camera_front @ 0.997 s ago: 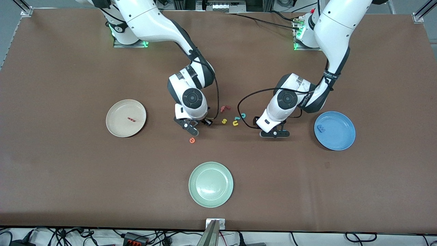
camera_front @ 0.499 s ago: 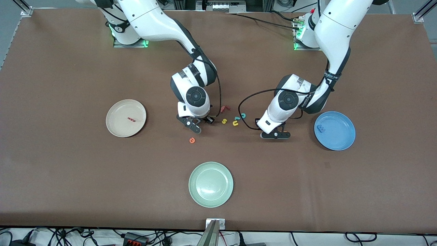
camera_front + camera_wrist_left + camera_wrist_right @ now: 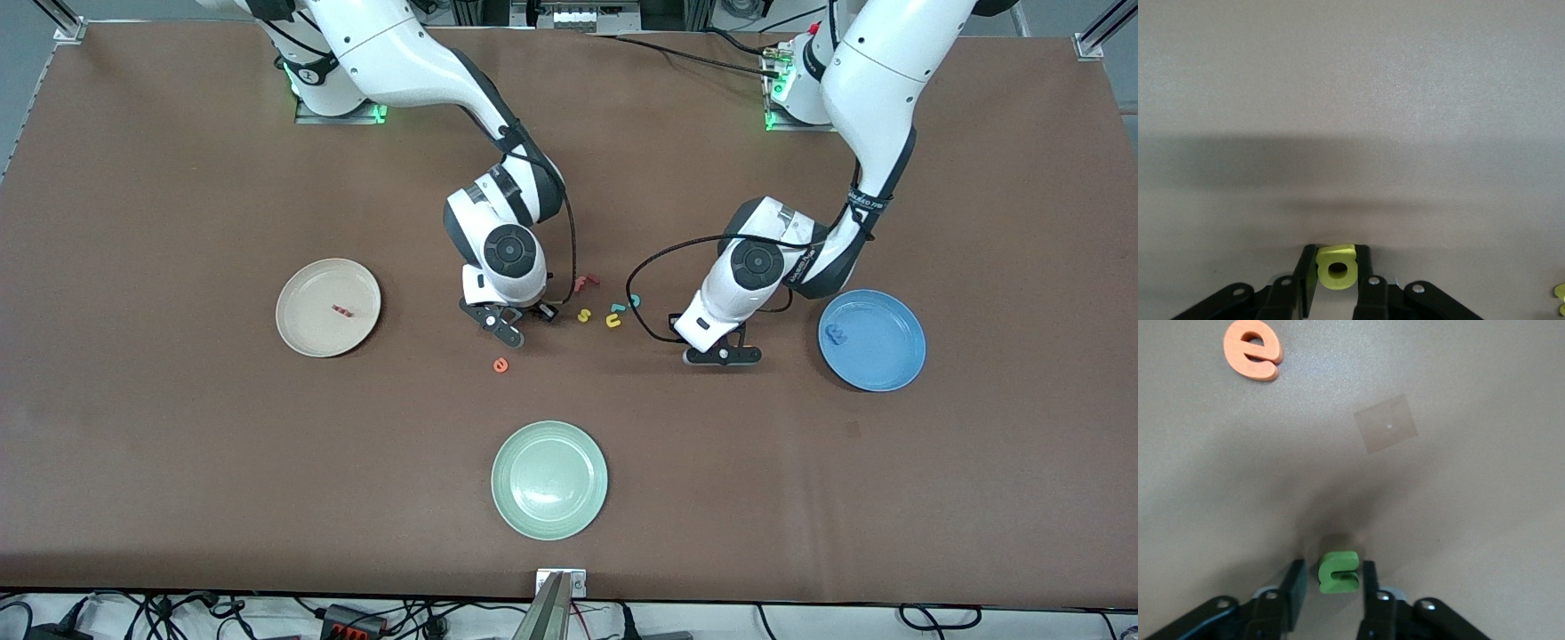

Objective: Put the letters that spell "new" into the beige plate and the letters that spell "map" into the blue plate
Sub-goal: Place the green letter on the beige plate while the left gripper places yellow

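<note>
In the front view, both arms are reached down to the table. The left gripper is set at the blue plate's nine o'clock; the right gripper is at the orange e's twelve o'clock. The pinkish-red w lies in the beige plate, the blue m in the blue plate.

In the left wrist view, the yellow a is clamped between closed jaws.

In the right wrist view, the green n is flanked by the jaws, its legs pointed sideways; contact cannot be told.
</note>
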